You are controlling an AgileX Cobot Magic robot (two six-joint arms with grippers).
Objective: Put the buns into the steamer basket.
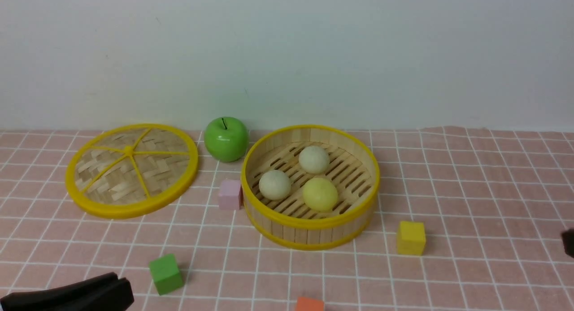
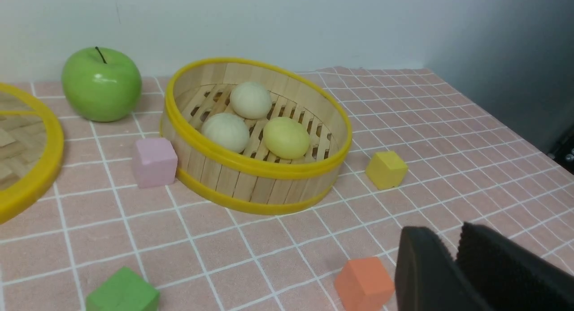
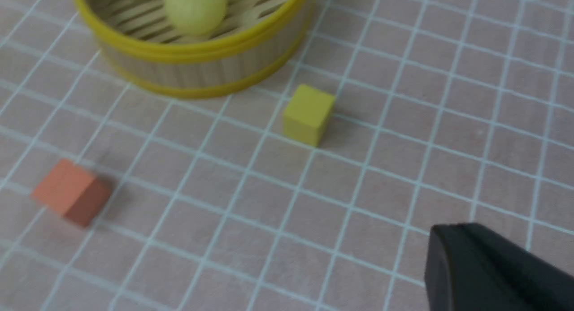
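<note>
The steamer basket (image 1: 309, 228) sits in the middle of the pink checked cloth (image 1: 471, 190), and all three buns are inside it, lying on its slotted floor. One cream-white bun (image 1: 314, 159) is at the back. The other cream-white bun (image 1: 275, 184) is on the left, and the pale yellow bun (image 1: 319, 194) is at the front, just beside it. The top of the basket is open, and nothing covers the buns. The woven lid (image 1: 130, 167) lies flat on the cloth, well off to the left. A shiny green apple (image 1: 226, 139) stands between the lid and the basket, a bit further back, close to the white wall (image 1: 287, 55). A pink cube (image 1: 230, 194) is right up against the basket's left side (I cannot tell if it touches). A yellow cube (image 1: 410, 237) sits on the cloth to the right of the basket, a little apart from it. A green cube (image 1: 165, 273) is at the front left, and an orange cube (image 1: 309, 304) is at the very front, cut off by the edge of the front view. The left gripper (image 2: 455, 257) is raised at the front left, near the green cube and away from the basket. Its two black fingers are slightly apart and hold nothing. The right gripper (image 3: 466, 239) is far out at the right edge, well apart from the basket. Its fingers look pressed together, with only a thin line between them, though that view is a bit blurry.
</note>
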